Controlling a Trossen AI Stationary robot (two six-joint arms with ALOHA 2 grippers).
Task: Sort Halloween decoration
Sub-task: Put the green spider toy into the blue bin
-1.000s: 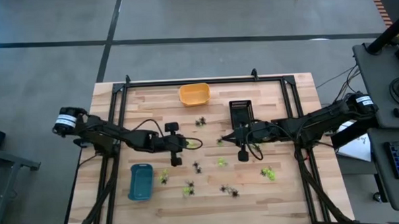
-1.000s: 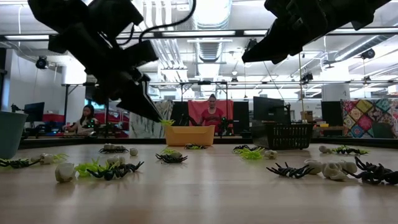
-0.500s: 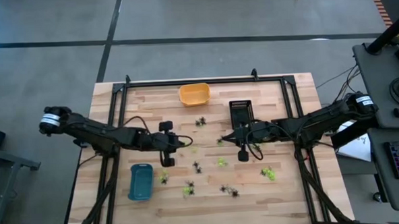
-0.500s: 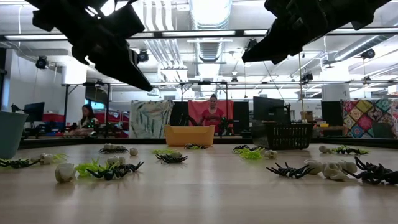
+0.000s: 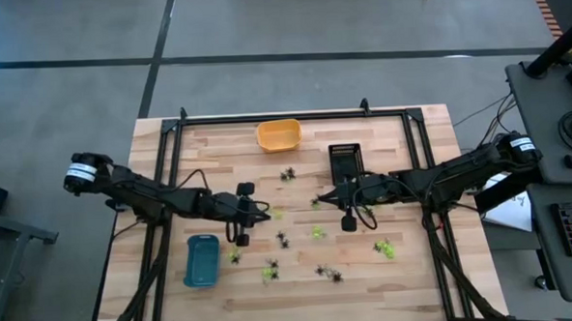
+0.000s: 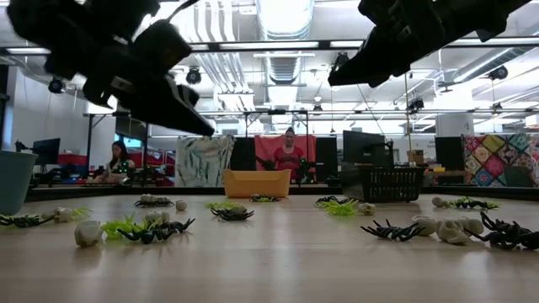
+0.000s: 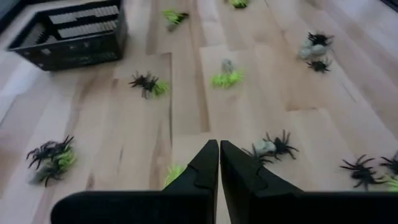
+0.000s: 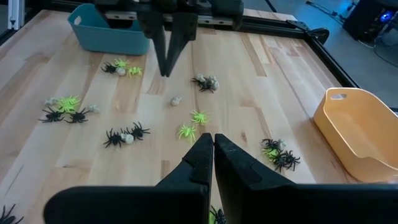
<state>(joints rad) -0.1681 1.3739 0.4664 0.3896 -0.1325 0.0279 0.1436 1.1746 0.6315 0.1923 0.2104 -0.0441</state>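
— Starting with the biggest thing: the tabletop [image 5: 407, 271] carries three trays, and from above the orange tray [image 5: 278, 135] sits at 12 o'clock, the black tray [image 5: 344, 159] at about 1 o'clock, and the blue tray [image 5: 201, 260] near 8 o'clock. How full are they?

— As far as I can see, not at all. The orange tray's inside looks bare in the right wrist view, and the blue one shows nothing from overhead; the black one I cannot judge. Nearly all of the sorting looks still to be done.

— And the Halloween decoration [image 5: 319, 233]?

— Scattered loose over the middle of the tabletop and toward 5 and 6 o'clock: lime-green pieces [image 5: 384, 247], black spiders [image 5: 330, 272], and whitish bits [image 6: 87, 233] mixed among them, none grouped by colour.

— The arms?

— Both reach in toward the centre. The left tool [image 5: 241, 227] hangs above the pieces just right of the blue tray, fingers pressed together with nothing between them. The right tool [image 5: 347, 217] hovers near the centre, below the black tray, likewise closed and empty.

— So either must open before it can pick anything up.

— That is my reading; a green piece [image 7: 175, 173] lies just beside the left tool's tips.
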